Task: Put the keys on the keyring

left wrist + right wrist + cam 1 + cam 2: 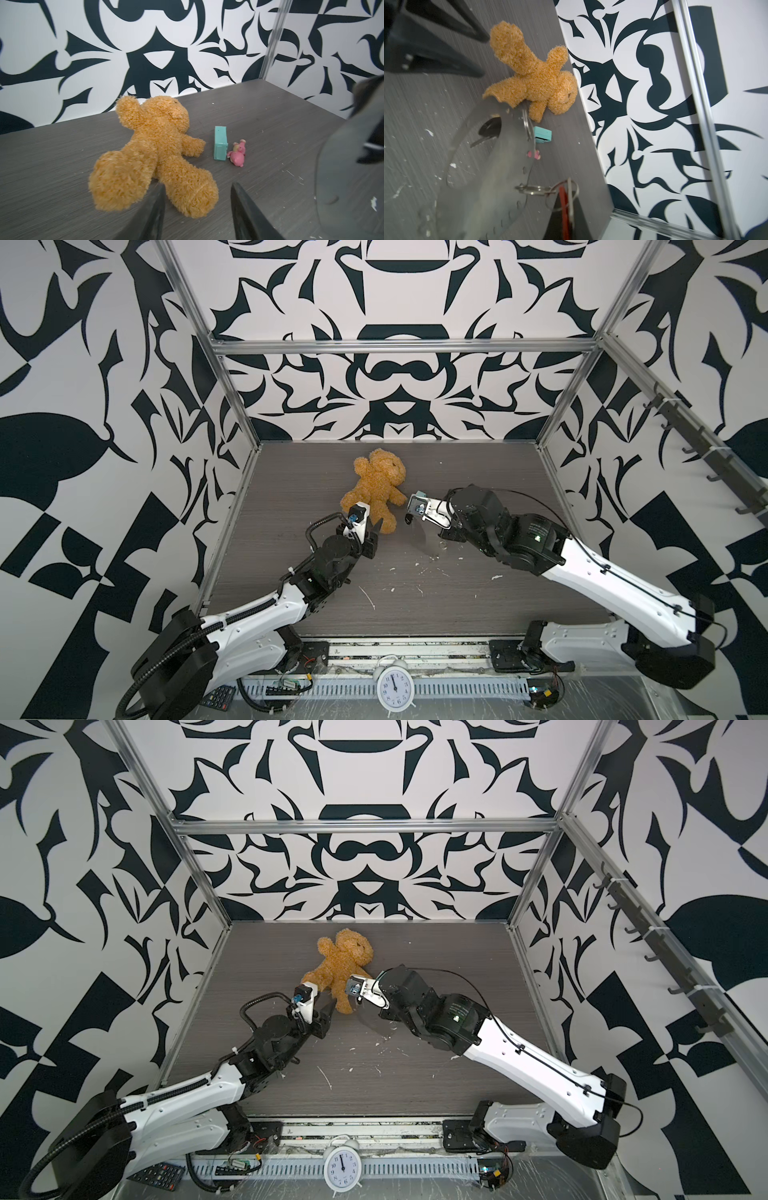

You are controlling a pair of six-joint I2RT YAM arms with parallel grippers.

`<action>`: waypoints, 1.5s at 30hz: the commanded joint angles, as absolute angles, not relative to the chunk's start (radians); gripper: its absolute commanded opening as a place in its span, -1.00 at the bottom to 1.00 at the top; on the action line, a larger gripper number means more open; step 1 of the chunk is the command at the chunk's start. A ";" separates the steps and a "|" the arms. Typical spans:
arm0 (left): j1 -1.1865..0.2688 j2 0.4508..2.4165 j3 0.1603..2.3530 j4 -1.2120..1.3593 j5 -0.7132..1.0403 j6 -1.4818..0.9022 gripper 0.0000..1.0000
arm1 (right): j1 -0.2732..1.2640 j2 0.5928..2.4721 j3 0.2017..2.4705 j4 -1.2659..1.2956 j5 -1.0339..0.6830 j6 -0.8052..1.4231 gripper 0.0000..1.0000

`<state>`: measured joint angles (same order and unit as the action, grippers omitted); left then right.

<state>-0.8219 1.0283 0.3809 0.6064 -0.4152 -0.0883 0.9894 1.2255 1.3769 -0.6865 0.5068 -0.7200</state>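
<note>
The right gripper (pixel 566 199) pinches the red tag (pixel 564 207) so the keyring (pixel 533 190) and strap (pixel 483 187) hang free beside it, facing the left gripper (pixel 197 187), spread and empty, likely ready to take the keyring.

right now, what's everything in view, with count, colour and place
plush teddy bear: 1, golden brown, lying mid-table
small plastic box: 1, teal, beside the bear's arm
tiny toy figure: 1, pink, next to the box
curved dotted-edge strap: 1, grey, hanging by right fingers
thin metal keyrings: at least 2, silver, on the strap
flat plastic tag: 1, red, between right fingers
oblong fob: 1, black, near the strap's far end
round alarm clock: 1, white, front edge
button remote: 1, black, front left corner
wood-grain table: 1, dark grey, white-flecked
left fingers: 2, black, open, by the bear's leg
right fingers: 2, black, shut on the tag
</note>
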 commanded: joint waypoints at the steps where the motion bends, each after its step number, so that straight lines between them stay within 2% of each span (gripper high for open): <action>1: -0.819 1.006 0.364 0.650 -0.488 -0.117 0.09 | 1.039 1.248 1.462 -0.750 0.681 -0.952 -1.00; 7: -0.818 1.006 0.362 0.650 -0.504 -0.131 0.13 | 1.119 1.306 1.420 -0.468 0.934 -1.521 -1.00; 10: -0.817 1.001 0.359 0.650 -0.518 -0.130 0.14 | 1.140 1.354 1.437 -0.397 1.011 -1.738 -1.00; 17: -0.815 1.009 0.348 0.669 -0.539 -0.130 0.17 | 1.196 1.462 1.592 -0.539 1.107 -1.837 -1.00; 26: -0.815 1.002 0.347 0.668 -0.556 -0.129 0.19 | 1.196 1.460 1.661 -0.723 1.071 -1.854 -1.00; 38: -0.813 0.966 0.324 0.680 -0.585 -0.141 0.23 | 1.195 1.419 1.578 -0.669 1.059 -1.874 -1.00; 45: -0.813 0.951 0.315 0.683 -0.602 -0.151 0.26 | 1.195 1.397 1.467 -0.537 1.052 -1.816 -1.00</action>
<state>-0.8181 0.9737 0.3332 0.6495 -0.5766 -0.1314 1.1973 1.4258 1.4876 -0.6304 1.0363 -1.8618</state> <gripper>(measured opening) 0.628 0.059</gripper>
